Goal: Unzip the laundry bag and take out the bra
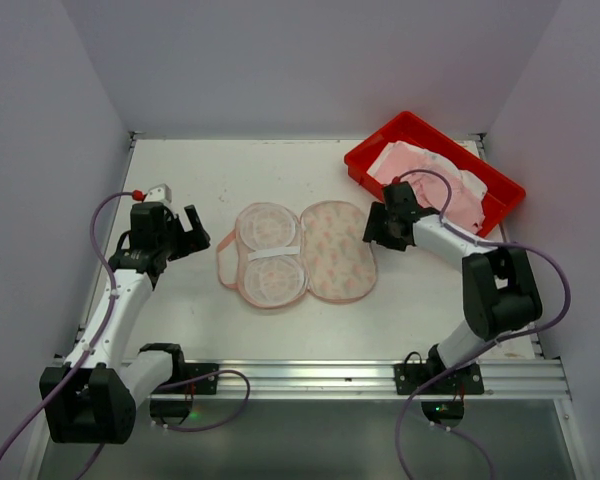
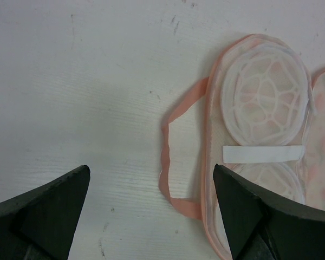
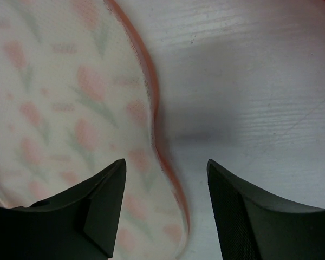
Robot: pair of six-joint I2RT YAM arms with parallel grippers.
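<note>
The laundry bag (image 1: 298,252) lies unzipped and spread flat at the table's middle. Its left half shows white mesh lining and a white strap (image 2: 262,153); its right half (image 1: 337,250) shows cream fabric with pink print. A pink loop (image 2: 173,157) sticks out on its left. The bra (image 1: 435,185), pale pink and white, lies in the red tray (image 1: 375,150). My left gripper (image 1: 185,232) is open and empty, left of the bag, short of the loop (image 2: 151,184). My right gripper (image 1: 377,228) is open and empty over the bag's right edge (image 3: 165,173).
The red tray stands at the back right corner, close behind my right arm. Grey walls enclose the table on three sides. A metal rail (image 1: 310,378) runs along the near edge.
</note>
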